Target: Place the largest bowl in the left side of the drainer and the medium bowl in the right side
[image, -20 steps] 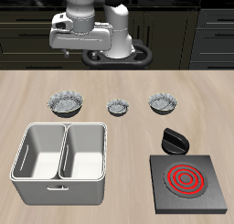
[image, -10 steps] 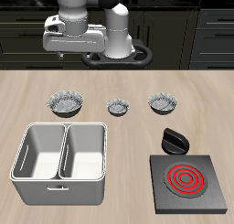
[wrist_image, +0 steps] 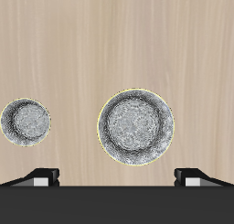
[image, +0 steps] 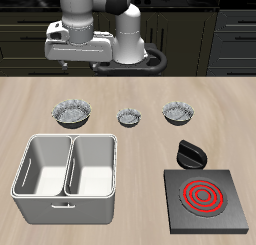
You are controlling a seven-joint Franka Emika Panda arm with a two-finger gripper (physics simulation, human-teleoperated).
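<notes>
Grey-white and nearest in the lower left of the frame, the drainer [image: 68, 167] has both deep compartments empty, so neither placement is done yet. Beside it in the lower right sits a black hotplate [image: 205, 199] with a red coil and a dark knob [image: 188, 154] just behind it.

Farther back, three bowls stand in a row, well apart from each other and all empty. The largest bowl [image: 72, 112] is directly behind the drainer, the smallest bowl [image: 129, 116] is in the middle, and the medium bowl [image: 178, 112] is toward the right of the frame. None has moved in the last second.

What has changed is the arm: the gripper [image: 75, 57] has shifted slightly further left in the upper left of the frame and now hangs high above the largest bowl [wrist_image: 135, 125]. In the wrist view that bowl lies almost centred, with the smallest bowl [wrist_image: 25, 121] off to one side. The gripper [wrist_image: 117, 177] is spread wide and holds nothing. This looks like lining up for a descent onto the largest bowl's rim.
</notes>
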